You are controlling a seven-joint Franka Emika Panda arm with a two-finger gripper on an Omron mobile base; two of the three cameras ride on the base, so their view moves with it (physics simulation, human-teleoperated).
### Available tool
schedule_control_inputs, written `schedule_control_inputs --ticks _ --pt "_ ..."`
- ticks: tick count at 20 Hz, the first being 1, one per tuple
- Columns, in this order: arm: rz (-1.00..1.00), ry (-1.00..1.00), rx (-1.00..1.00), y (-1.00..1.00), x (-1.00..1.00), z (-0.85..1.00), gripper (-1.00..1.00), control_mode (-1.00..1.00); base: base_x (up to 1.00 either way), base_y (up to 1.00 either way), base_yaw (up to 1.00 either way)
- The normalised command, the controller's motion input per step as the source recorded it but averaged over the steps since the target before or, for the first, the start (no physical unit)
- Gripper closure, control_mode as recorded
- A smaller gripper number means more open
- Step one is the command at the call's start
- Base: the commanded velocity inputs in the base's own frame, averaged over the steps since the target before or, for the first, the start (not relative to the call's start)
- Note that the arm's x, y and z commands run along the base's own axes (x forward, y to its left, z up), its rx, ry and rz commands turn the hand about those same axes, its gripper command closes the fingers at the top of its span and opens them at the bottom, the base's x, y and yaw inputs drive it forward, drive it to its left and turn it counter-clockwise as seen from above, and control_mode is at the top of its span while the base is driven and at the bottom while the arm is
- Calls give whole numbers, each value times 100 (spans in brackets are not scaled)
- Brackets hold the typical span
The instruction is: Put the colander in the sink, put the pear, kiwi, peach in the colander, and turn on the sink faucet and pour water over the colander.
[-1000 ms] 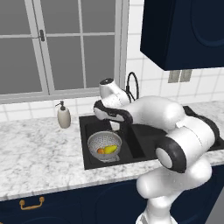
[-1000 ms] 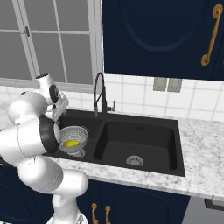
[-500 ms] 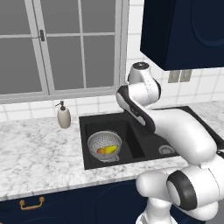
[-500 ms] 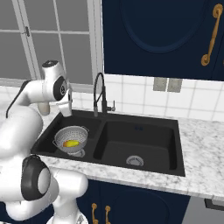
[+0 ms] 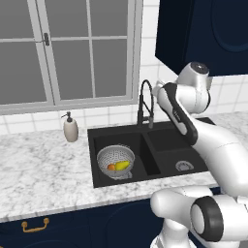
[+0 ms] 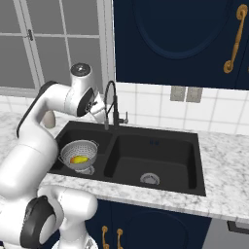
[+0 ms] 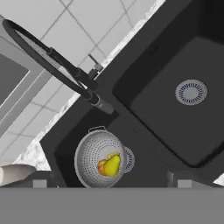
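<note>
Fruit loaded, tap next.

I have the colander [image 5: 116,162] in the sink's [image 5: 164,157] left basin with the pear [image 7: 112,165] and peach [image 7: 102,167] inside; I can't make out the kiwi. No water runs yet. My hand sits high above the basins, and the faucet [image 7: 52,65] lies ahead and below it, its side lever [image 7: 94,64] on the wall side of the neck, its spout tip over the divider between the basins. The gripper is spread.
</note>
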Motion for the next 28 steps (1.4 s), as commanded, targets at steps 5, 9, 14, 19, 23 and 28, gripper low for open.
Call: schedule_control_inputs --ticks 5,9,14,19,23,28 --pt "38 -7 -22 0 23 1 -100 -100 0 0 0" --pt "32 0 -21 0 55 5 -100 -100 0 0 0" --pt "25 -3 -18 0 39 0 -100 -100 0 0 0" --pt "11 -3 -10 0 44 -7 -100 -100 0 0 0" --pt "4 0 -7 0 54 -11 -100 -100 0 0 0" --pt "0 0 -4 0 62 -6 -100 -100 0 0 0"
